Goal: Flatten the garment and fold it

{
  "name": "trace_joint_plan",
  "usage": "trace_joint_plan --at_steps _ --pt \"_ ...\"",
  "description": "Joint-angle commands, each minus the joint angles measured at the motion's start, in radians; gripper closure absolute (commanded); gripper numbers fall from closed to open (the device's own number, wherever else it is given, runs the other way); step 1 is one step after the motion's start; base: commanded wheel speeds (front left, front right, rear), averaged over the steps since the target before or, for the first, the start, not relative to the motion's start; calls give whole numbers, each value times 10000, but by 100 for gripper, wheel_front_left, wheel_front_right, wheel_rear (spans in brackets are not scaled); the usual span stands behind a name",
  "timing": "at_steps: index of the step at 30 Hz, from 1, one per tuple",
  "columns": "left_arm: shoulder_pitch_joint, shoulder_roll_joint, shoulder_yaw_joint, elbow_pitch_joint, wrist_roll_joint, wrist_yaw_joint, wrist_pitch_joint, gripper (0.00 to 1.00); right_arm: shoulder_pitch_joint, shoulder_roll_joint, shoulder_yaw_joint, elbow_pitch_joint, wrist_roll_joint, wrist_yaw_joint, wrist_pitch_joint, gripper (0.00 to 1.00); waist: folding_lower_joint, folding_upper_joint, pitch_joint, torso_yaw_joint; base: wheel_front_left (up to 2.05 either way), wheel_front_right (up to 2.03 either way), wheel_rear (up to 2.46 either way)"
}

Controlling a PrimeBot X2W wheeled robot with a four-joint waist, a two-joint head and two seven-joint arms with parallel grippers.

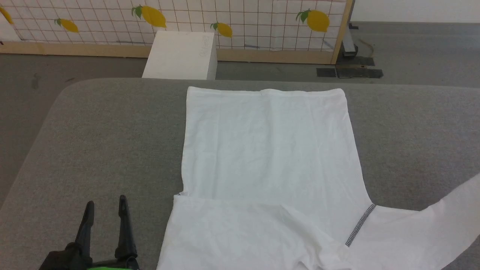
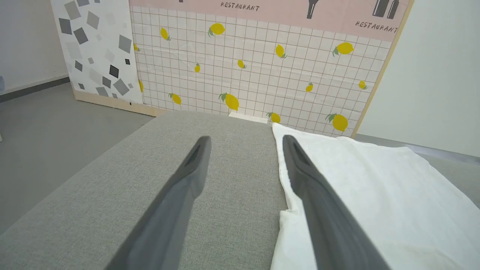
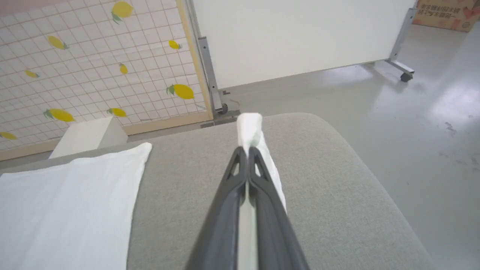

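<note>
The garment (image 1: 270,150) lies spread on the grey tabletop (image 1: 112,131), with 1 sleeve (image 3: 249,127) pinched in the closed right end effector (image 3: 246,152). The left end effector (image 1: 106,201) gapes wide and empty beside its edge. The pink panel (image 2: 285,7) reads "RESTAURANT" 2 times.

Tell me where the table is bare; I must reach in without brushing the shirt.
Widest bare patch: left of the garment, out to the rim of the table, the open left claw at its near end. Another: right of the garment, beyond the sleeve. Crowded: near right, where the right claw pinches that sleeve.
</note>
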Motion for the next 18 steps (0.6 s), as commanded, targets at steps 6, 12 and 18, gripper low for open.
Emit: trace_joint_plan --at_steps 6,12,18 --pt "182 30 36 -44 -52 78 -88 0 151 870 2325 -2446 398 -13 552 100 1 0 -48 121 0 0 0" --pt "153 5 1 -10 -72 122 -103 0 154 1446 4884 -3734 592 -13 1178 100 1 0 -88 225 0 0 0" --pt "95 -20 -57 49 -111 130 -122 0 -134 1809 7495 -3535 845 -13 1249 100 1 0 -71 322 0 0 0"
